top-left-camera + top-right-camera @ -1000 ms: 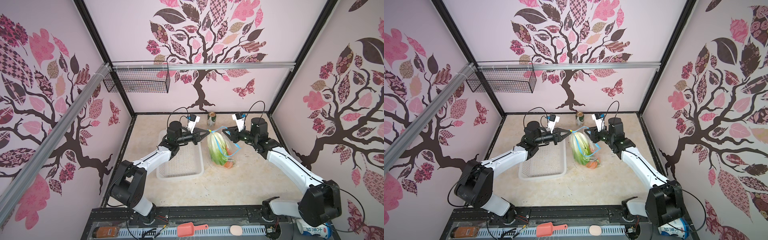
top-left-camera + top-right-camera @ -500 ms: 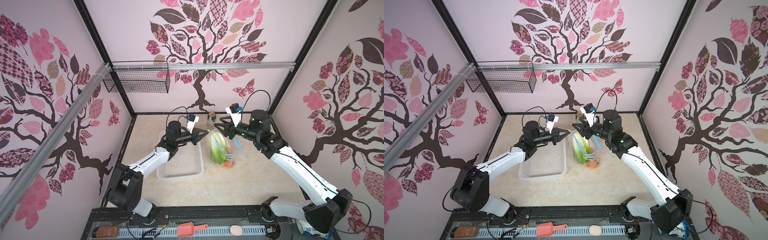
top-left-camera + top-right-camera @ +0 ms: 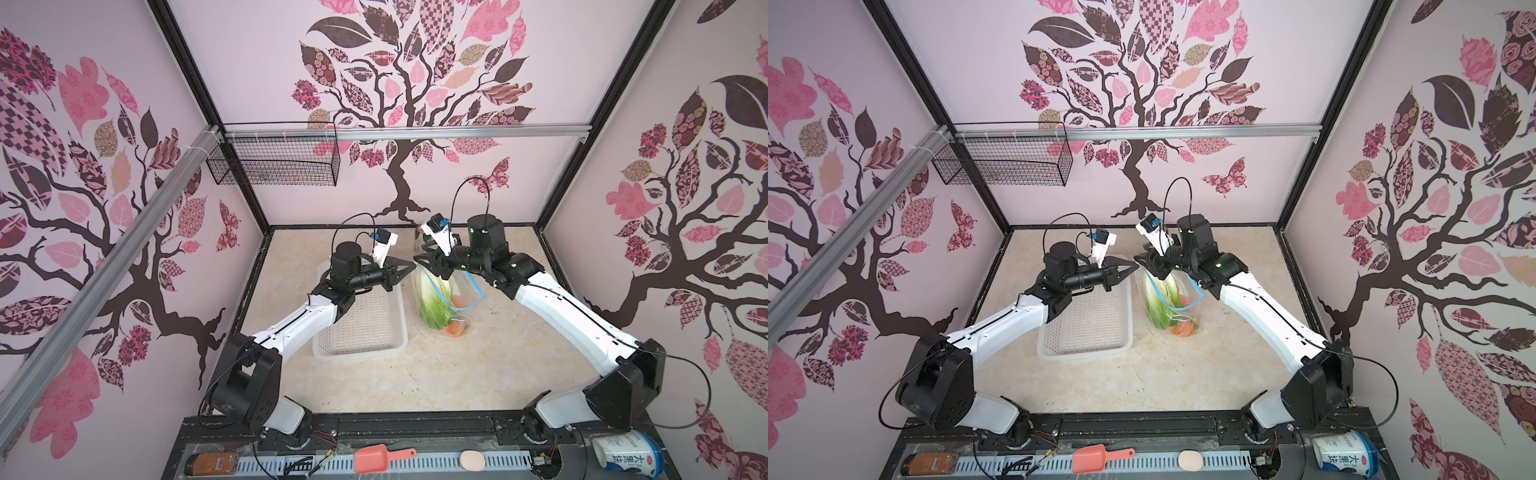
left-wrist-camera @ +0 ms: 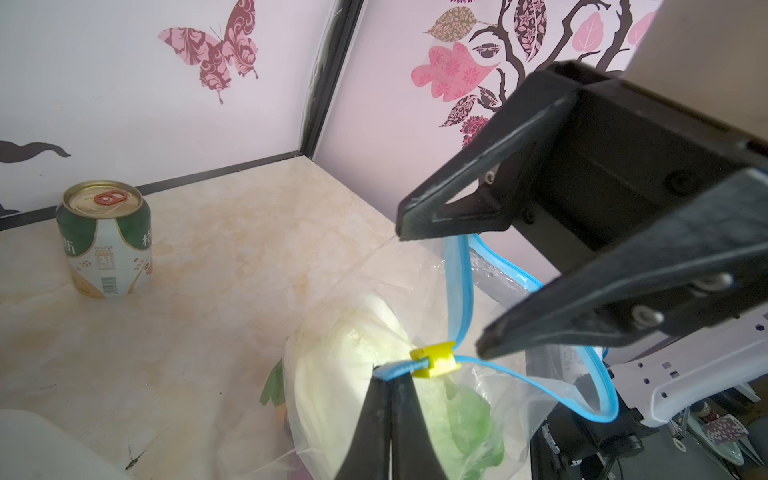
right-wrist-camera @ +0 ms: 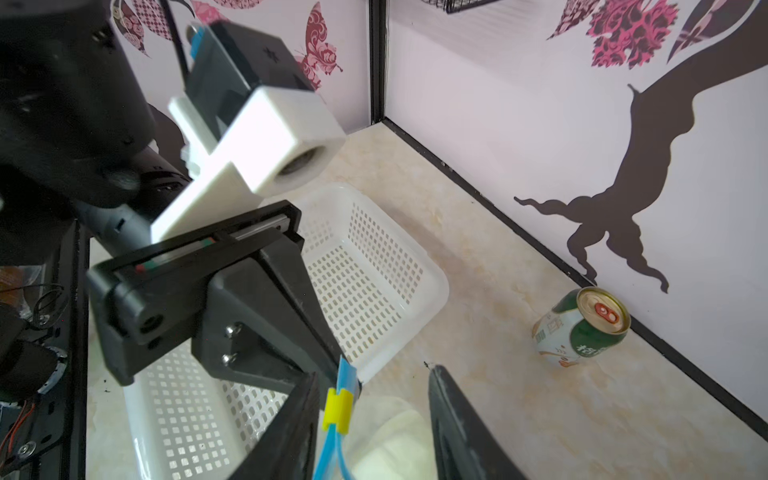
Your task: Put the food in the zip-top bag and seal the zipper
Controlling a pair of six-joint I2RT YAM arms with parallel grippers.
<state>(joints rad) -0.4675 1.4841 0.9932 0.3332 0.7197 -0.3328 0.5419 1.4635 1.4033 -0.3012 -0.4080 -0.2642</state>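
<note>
- Lettuce (image 3: 432,297) and carrot (image 3: 457,327) lie inside the bag (image 3: 455,286) in both top views. The bag hangs by its mouth beside the basket (image 3: 359,354), and its bottom seems to rest on the counter (image 3: 478,374).
- In the same views the left gripper (image 3: 409,263) holds one end of the zipper (image 3: 476,287). Over the last second the right gripper (image 3: 423,267) has moved in along the mouth and now sits almost tip to tip with the left one. The far side of the mouth droops in a loose blue loop.
- In the left wrist view the left gripper's jaws are clenched on the zipper end, just behind the yellow slider (image 4: 434,358). The right gripper (image 4: 442,291) has its jaws released and spread, one on each side of the strip.
- Also there, the two blue tracks part beyond the slider, so the mouth is unsealed. The can (image 4: 106,241) stands well apart by the wall.
- In the right wrist view the slider (image 5: 338,409) sits between the right jaws, just beside one and clear of the other. Nothing is gripped yet.
- My reading is that loading is over and sealing is starting. The right jaws need to close on the slider and draw it away from the left hold, which anchors the strip. The slack loop may buckle under the pull.
</note>
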